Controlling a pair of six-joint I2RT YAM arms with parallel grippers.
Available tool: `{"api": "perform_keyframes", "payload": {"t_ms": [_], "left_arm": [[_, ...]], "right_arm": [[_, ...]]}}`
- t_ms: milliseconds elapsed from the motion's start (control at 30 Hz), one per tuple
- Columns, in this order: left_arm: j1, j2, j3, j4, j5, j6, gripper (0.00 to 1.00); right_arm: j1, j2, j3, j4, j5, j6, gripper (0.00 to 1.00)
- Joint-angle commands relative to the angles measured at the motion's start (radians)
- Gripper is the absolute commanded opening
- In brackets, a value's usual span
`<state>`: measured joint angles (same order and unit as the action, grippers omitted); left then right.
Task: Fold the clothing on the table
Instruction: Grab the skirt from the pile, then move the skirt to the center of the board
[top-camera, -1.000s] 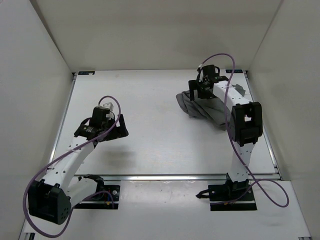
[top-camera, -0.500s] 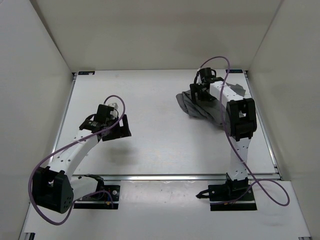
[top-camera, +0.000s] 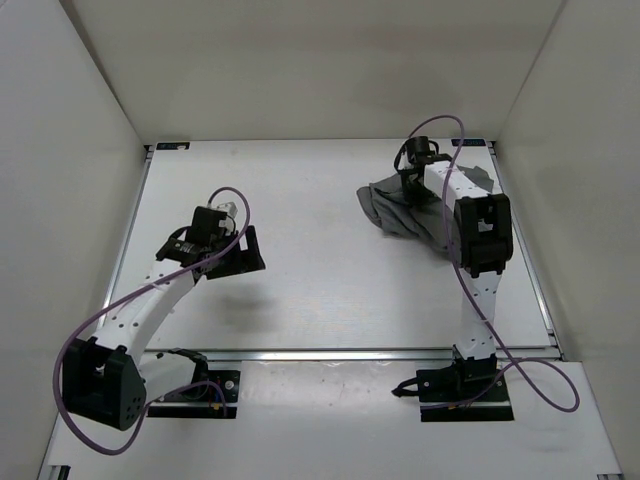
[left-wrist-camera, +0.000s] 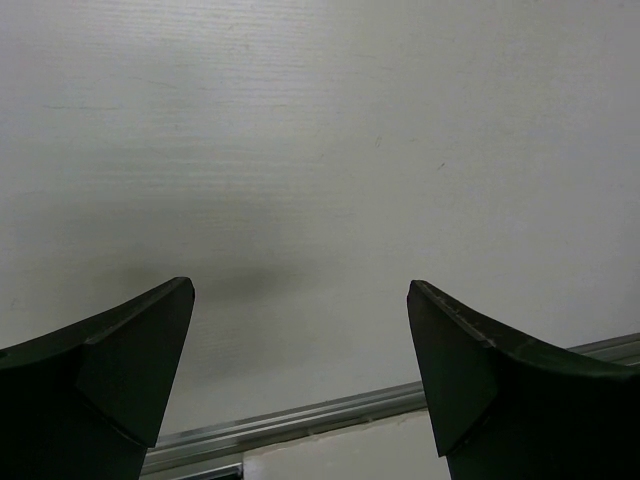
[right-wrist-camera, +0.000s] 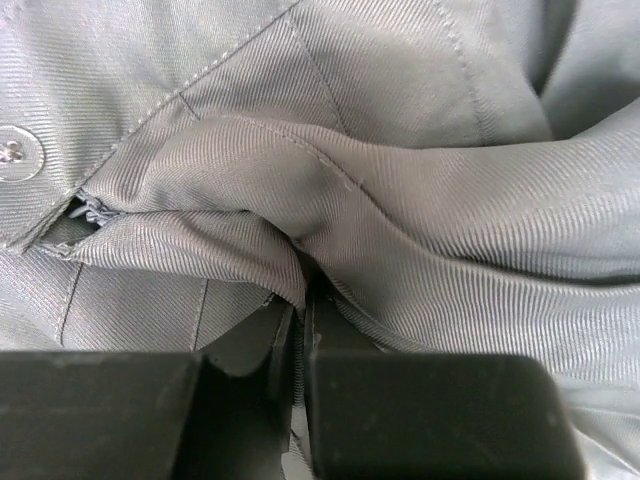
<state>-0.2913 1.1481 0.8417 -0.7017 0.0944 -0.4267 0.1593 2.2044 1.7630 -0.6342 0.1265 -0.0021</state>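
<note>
Skirt (right-wrist-camera: 420, 190) fold sits pinched in right tool (right-wrist-camera: 300, 325) (left tool (left-wrist-camera: 298, 290) gapes, empty).

You can't see the tips of the right claw (right-wrist-camera: 300, 335): buried under a fold of skirt (right-wrist-camera: 420, 190), which runs off every edge of the wrist cam. From above, the arm (top-camera: 480, 225) covers that claw & the skirt's middle. On the left claw (left-wrist-camera: 300, 290), fingers cut off at btm edge; rail (left-wrist-camera: 320, 411) runs out both sides.
</note>
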Motion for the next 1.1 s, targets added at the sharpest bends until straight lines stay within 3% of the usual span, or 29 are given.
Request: {"api": "perform_keyframes", "payload": {"t_ms": [0,133,167,267,467,600,667,767,867,1067], "left_arm": [[0.006,-0.051,-0.009,0.072,0.053,-0.007,0.99],[-0.002,-0.001,0.008,0.200,0.105,-0.015,0.99],[-0.017,0.030,0.028,0.229,0.111,-0.008,0.99],[-0.072,0.107,0.095,0.258,0.107,0.041,0.99],[-0.071,0.088,0.074,0.464,0.177,0.048,0.98],[-0.026,0.035,0.020,0.611,0.191,0.057,0.99],[0.007,0.024,0.037,0.599,0.147,0.071,0.99],[0.030,0.004,0.037,0.587,0.119,0.083,0.99],[0.020,-0.010,0.016,0.588,0.102,0.091,0.99],[-0.020,0.013,-0.107,0.652,0.161,0.071,0.99]], "right_arm": [[-0.035,-0.057,0.078,-0.062,0.018,-0.003,0.00],[0.014,-0.210,0.139,-0.058,-0.169,-0.035,0.00],[0.044,-0.265,0.147,-0.053,-0.267,-0.047,0.00],[0.150,-0.377,0.122,-0.039,-0.352,-0.007,0.00],[0.408,-0.534,0.153,-0.073,-0.249,-0.010,0.00],[0.369,-0.659,0.136,-0.055,-0.361,0.132,0.00],[0.301,-0.767,0.016,-0.001,-0.424,0.177,0.00],[0.244,-0.870,-0.175,0.008,-0.386,0.186,0.00],[0.165,-0.894,-0.319,0.013,-0.493,0.226,0.00],[0.152,-0.930,-0.626,0.146,-0.585,0.309,0.00]]}}
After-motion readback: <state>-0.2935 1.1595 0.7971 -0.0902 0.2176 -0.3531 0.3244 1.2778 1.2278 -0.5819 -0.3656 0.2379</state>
